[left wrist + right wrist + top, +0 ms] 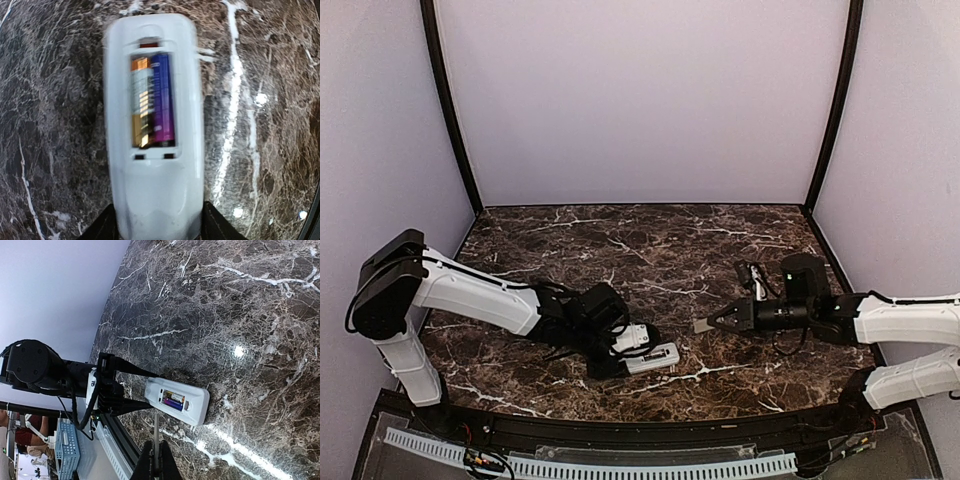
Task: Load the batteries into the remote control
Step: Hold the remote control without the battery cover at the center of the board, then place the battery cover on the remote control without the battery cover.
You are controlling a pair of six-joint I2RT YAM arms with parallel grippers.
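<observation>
The white remote control (655, 357) lies back up on the dark marble table near the front edge. Its bay is uncovered, and two batteries (152, 100), one gold and one purple, lie side by side inside it; the right wrist view also shows these batteries (173, 401). My left gripper (157, 222) has its black fingers (100, 227) pressed against both sides of the remote's near end. To the remote's right, a little above the table, my right gripper (718, 322) is shut on a thin flat grey cover piece (702, 326), seen edge-on as a cover piece (156, 432).
A white slotted rail (620, 465) runs along the table's front edge. Off the table stands a blue basket (65, 445). Lilac walls with black corner posts (450, 110) enclose the back and sides.
</observation>
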